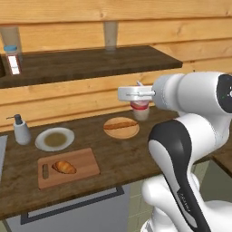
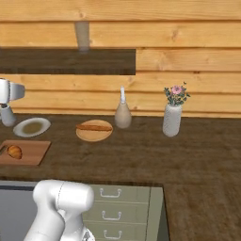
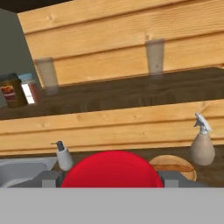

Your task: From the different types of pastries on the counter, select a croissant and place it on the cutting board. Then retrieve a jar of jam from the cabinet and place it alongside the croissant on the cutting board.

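Observation:
My gripper [image 1: 138,100] hangs above the back of the counter [image 1: 136,154], shut on the jar of jam [image 1: 141,112], a small jar with red and a pale band. In the hand view the jar's red lid [image 3: 111,168] bulges up between my dark fingertips [image 3: 50,179]. The golden croissant [image 1: 64,167] lies on the cutting board [image 1: 86,163] at the counter's front left, well left of and below my gripper. From the right base view, croissant [image 2: 14,151] and board [image 2: 33,153] sit at the far left. An olive-grey cabinet panel [image 3: 8,57] edges the hand view.
A round wooden plate [image 1: 129,132] with the long tan pastry stick [image 1: 120,124] sits under my gripper. A white plate [image 1: 55,138] and soap dispenser [image 1: 21,130] stand behind the board. The shelf [image 1: 90,63] holds a jar [image 1: 13,59]. A spray bottle [image 2: 123,113] and flower vase [image 2: 172,117] stand right.

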Robot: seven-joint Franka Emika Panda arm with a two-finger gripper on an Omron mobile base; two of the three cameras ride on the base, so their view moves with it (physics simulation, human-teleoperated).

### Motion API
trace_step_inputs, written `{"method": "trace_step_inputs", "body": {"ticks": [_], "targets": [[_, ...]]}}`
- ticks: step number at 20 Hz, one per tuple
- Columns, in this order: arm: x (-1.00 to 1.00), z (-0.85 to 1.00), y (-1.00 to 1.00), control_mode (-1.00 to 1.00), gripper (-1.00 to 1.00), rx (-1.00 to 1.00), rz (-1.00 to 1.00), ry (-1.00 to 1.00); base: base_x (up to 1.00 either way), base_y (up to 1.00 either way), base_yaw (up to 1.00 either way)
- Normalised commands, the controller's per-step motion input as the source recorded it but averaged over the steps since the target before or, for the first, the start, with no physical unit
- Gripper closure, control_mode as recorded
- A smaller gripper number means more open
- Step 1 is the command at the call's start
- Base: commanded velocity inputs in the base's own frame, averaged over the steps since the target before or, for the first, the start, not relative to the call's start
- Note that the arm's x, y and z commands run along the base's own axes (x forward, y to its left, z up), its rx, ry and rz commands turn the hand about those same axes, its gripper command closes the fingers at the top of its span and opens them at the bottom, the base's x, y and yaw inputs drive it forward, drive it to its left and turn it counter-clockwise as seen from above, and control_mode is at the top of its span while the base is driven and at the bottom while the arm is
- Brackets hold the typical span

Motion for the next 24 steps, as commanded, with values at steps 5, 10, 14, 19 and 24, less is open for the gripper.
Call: {"method": "trace_step_inputs", "body": {"ticks": [5, 10, 14, 19, 24], "targets": [[0.04, -0.39, 0.00, -1.00, 1.00, -0.03, 0.02, 0.00, 0.00, 0.00, 0.00], [0.02, -0.84, -0.06, -1.00, 1.00, -0.02, 0.29, -0.02, 0.00, 0.00, 0.00], [0.08, -0.51, -0.06, -1.00, 1.00, -0.03, 0.45, -0.12, 0.00, 0.00, 0.00], [0.16, -0.63, 0.04, -1.00, 1.00, -0.13, 0.41, -0.10, 0.00, 0.00, 0.00], [0.35, -0.52, 0.16, -1.00, 1.00, -0.04, 0.28, -0.07, 0.00, 0.00, 0.00]]}}
